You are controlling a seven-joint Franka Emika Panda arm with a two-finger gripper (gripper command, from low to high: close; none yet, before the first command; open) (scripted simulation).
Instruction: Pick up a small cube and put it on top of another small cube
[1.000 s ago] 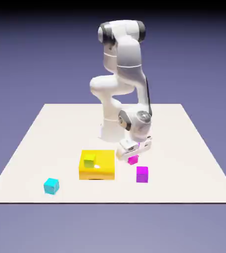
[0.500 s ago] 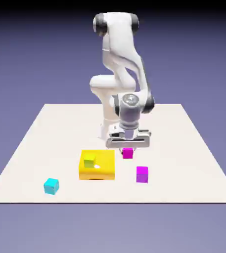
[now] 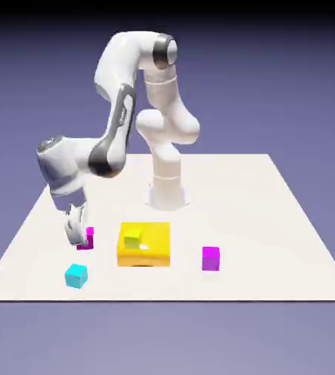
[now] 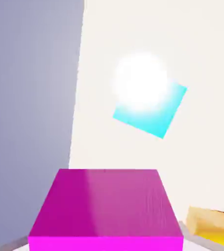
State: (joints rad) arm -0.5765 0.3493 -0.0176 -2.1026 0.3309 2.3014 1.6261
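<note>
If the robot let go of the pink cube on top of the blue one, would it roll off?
Probably not: the pink cube has flat faces and straight edges, so it should sit rather than roll. It looks stiff, with no dent showing between the fingertips. But the cyan cube is small, so an off-centre drop might tip it.

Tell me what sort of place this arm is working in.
A simulated robot test scene, it seems: a plain pale tabletop, a blank blue-violet backdrop, and flat-coloured blocks such as the yellow one.

White glare over cyan cube point(image 4: 168, 116)
</note>
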